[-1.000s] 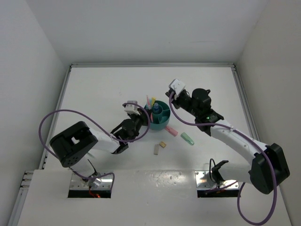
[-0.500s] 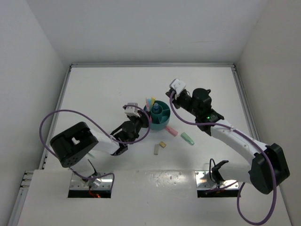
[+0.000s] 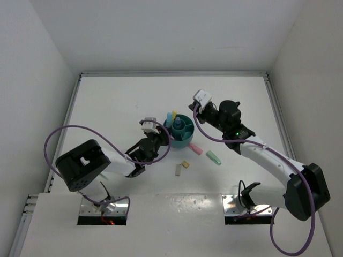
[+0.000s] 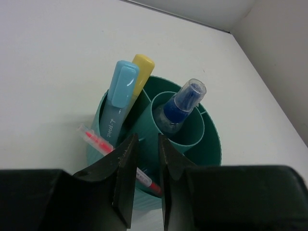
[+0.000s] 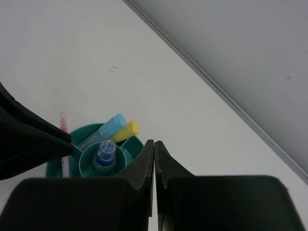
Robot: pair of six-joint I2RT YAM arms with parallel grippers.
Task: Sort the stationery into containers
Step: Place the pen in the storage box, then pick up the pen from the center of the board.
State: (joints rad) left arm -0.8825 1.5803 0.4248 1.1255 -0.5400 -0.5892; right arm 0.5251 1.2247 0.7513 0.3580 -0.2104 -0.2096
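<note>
On the white table [image 3: 118, 101], nearest to the arm bases, two small tan erasers [image 3: 179, 169] lie close together, the nearer one with its long side running near to far. A little beyond them on the right, the green marker [image 3: 214, 158] and the pink marker [image 3: 194, 148] lie flat, both slanting from near-right to far-left. The left gripper [image 4: 147, 139] is at the near-left wall of the teal organiser [image 4: 214, 149] with its jaws a narrow gap apart. The thin pink pen [image 4: 96, 139] crosses this gap slantwise and is thinner than it. In an outer compartment the light-blue marker [image 4: 120, 96] and the yellow marker [image 4: 142, 67] stand leaning outward to the far-left. The clear-blue pen [image 4: 183, 103] stands in the central cup. The right gripper [image 5: 154, 143] hovers over the far-right side, jaws pressed together on nothing
</note>
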